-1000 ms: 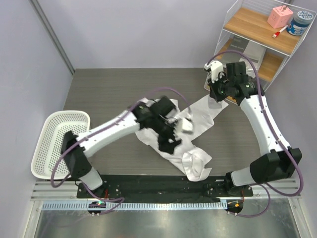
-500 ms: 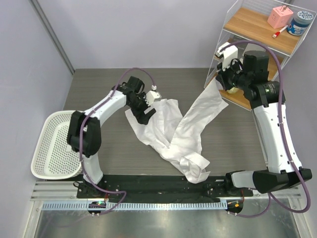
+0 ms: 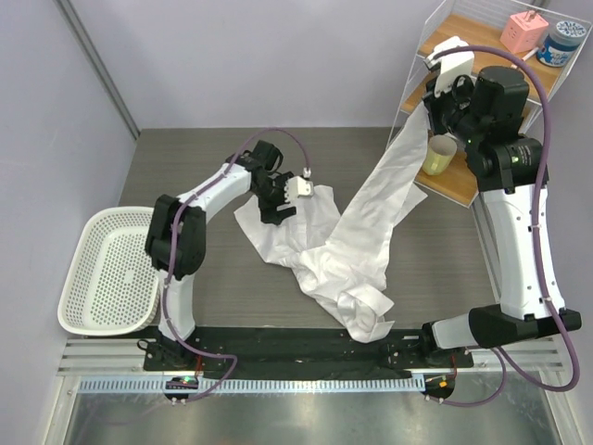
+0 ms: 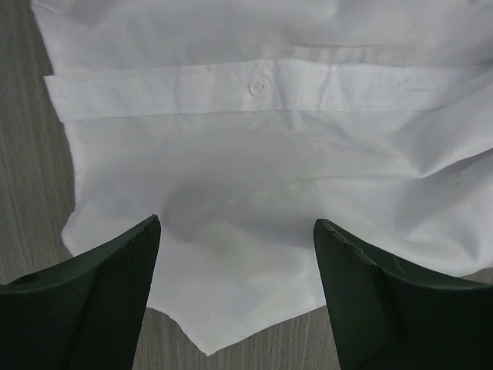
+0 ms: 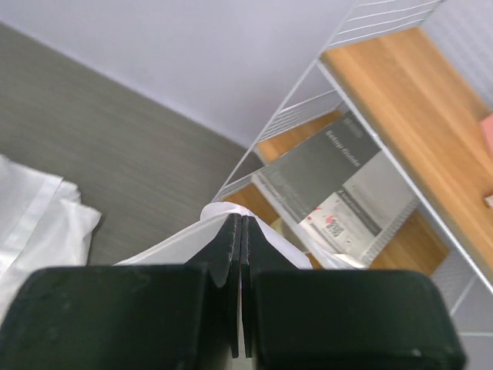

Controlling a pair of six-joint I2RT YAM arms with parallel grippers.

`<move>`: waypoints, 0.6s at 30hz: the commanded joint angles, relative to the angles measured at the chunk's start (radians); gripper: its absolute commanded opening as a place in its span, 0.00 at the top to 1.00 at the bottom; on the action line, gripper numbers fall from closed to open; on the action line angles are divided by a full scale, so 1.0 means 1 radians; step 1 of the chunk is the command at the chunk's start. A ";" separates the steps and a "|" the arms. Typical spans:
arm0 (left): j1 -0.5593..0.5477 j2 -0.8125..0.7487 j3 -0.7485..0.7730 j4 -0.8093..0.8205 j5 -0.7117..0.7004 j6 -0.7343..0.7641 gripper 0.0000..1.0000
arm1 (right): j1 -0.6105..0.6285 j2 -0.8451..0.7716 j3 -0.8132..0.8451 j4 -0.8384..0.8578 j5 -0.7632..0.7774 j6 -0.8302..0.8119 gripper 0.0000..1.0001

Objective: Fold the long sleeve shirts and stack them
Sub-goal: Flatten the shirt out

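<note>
Grey worktop point(image 3: 422, 269) carries the long sleeve shirt point(image 3: 310, 246) at its centre. The right pincer point(image 5: 240, 220), clamped on one sleeve, holds it up beside a shelf point(image 3: 473, 42) with booklets point(image 5: 333, 164). The left pincer point(image 4: 235, 225) stands apart over the hem. A white basket point(image 3: 78, 281) sits left.

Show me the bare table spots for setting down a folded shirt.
Free: far table strip between back wall and shirt; near-right patch between shirt and right arm. Crowded: centre, shirt sprawled under the left tool; by the shelf, right tool holds a sleeve up.
</note>
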 commanded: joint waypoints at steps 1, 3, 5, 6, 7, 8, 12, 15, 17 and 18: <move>-0.008 0.052 -0.027 -0.051 -0.100 0.078 0.25 | 0.003 0.005 0.039 0.139 0.160 0.022 0.99; 0.015 0.023 -0.129 -0.016 -0.143 0.038 0.29 | 0.003 0.017 0.045 0.179 0.176 0.016 0.99; 0.041 -0.028 -0.195 -0.008 -0.171 0.007 0.33 | 0.003 0.034 0.056 0.201 0.188 0.008 0.99; 0.057 -0.042 -0.246 -0.016 -0.182 -0.032 0.39 | 0.003 0.054 0.062 0.222 0.190 0.011 0.99; 0.064 -0.054 -0.272 -0.030 -0.203 -0.043 0.41 | 0.003 0.070 0.079 0.230 0.188 0.011 0.99; 0.067 -0.087 -0.301 -0.015 -0.230 -0.069 0.45 | 0.003 0.083 0.091 0.233 0.170 0.016 0.99; 0.091 -0.192 -0.421 -0.008 -0.242 -0.296 0.44 | 0.004 0.168 0.178 0.229 0.110 0.053 0.99; 0.136 -0.294 -0.453 -0.007 -0.174 -0.442 0.37 | 0.033 0.217 0.246 0.186 0.091 0.080 0.99; 0.200 -0.338 -0.444 -0.022 -0.127 -0.499 0.32 | 0.067 0.219 0.249 0.163 0.090 0.070 0.99; 0.226 -0.380 -0.438 -0.034 -0.110 -0.502 0.31 | 0.108 0.211 0.240 0.141 0.091 0.061 0.99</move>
